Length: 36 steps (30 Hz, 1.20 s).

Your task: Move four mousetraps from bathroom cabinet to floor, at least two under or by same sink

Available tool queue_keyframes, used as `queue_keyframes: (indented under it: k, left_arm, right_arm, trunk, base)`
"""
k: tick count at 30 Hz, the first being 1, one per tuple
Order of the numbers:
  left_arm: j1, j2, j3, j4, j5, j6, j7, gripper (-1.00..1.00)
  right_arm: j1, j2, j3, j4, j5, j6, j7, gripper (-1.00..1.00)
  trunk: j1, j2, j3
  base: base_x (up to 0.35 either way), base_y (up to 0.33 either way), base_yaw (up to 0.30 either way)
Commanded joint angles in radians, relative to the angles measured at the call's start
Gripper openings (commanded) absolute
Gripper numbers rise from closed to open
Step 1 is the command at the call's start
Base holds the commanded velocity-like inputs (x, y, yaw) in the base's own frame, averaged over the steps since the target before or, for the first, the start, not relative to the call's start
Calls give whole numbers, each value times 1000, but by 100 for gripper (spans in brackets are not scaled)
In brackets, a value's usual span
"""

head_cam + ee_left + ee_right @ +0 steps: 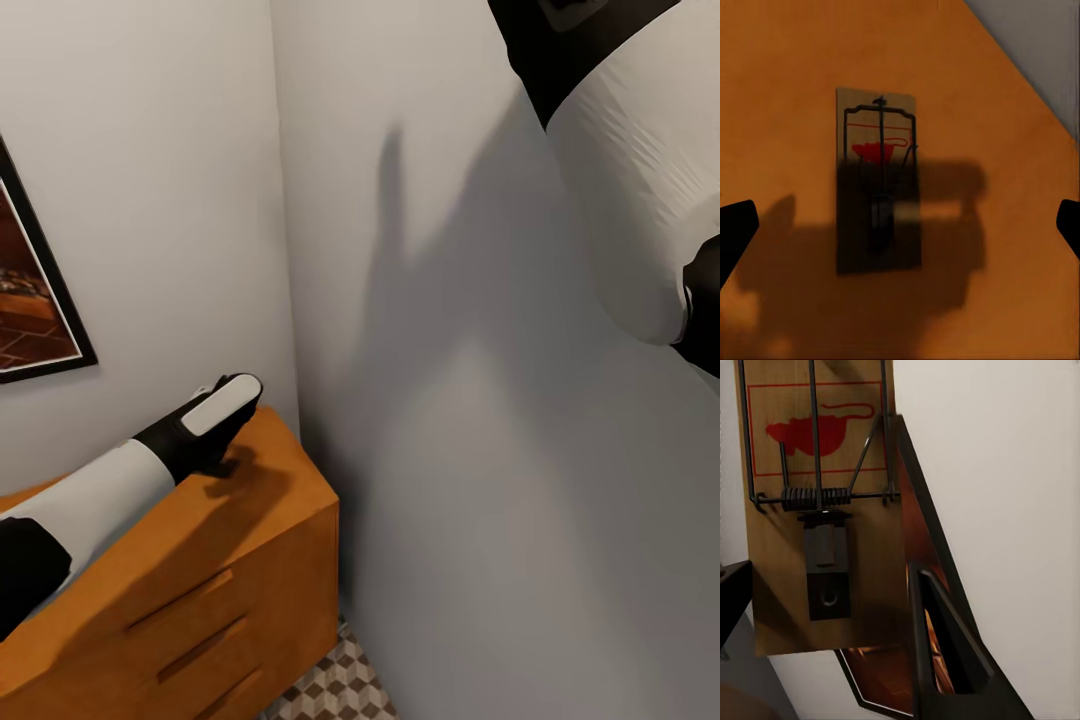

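Left wrist view showed a mousetrap flat on the cabinet between the left gripper's spread fingers, while the right gripper clamped another mousetrap that a loosened grip might drop.

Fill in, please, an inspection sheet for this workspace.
Surface: cabinet top, orange-brown wood, drawers shut.
Job's things: first mousetrap lies flat on the cabinet; second mousetrap is in the air, before the wall.
Clutter: nothing seen.
Grippers: left gripper open above the first mousetrap; right gripper seems shut on the second mousetrap.
Cables: nothing seen.
Surroundings: grey walls, framed picture, cube-patterned floor.
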Motion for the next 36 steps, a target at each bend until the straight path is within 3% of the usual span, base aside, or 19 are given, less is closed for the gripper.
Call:
queue_keyframes:
  k: [1,30,36]
  left_arm:
    - [-2,6,-5,-9,5,-6,3,100]
    - [-2,13,-6,-30,5,-6,5,100]
    - [-2,12,-7,-32,5,-6,5,100]
  right_arm:
    - [-2,0,8,0,-1,1,4,-100]
    - [2,0,8,0,-1,1,4,-100]
    - [2,0,8,0,-1,1,4,-100]
  trunk:
    - [-4,7,2]
    - [-4,7,2]
    - [19,-35,-17]
  base:
    - [0,0,0]
    - [0,0,0]
    - [0,0,0]
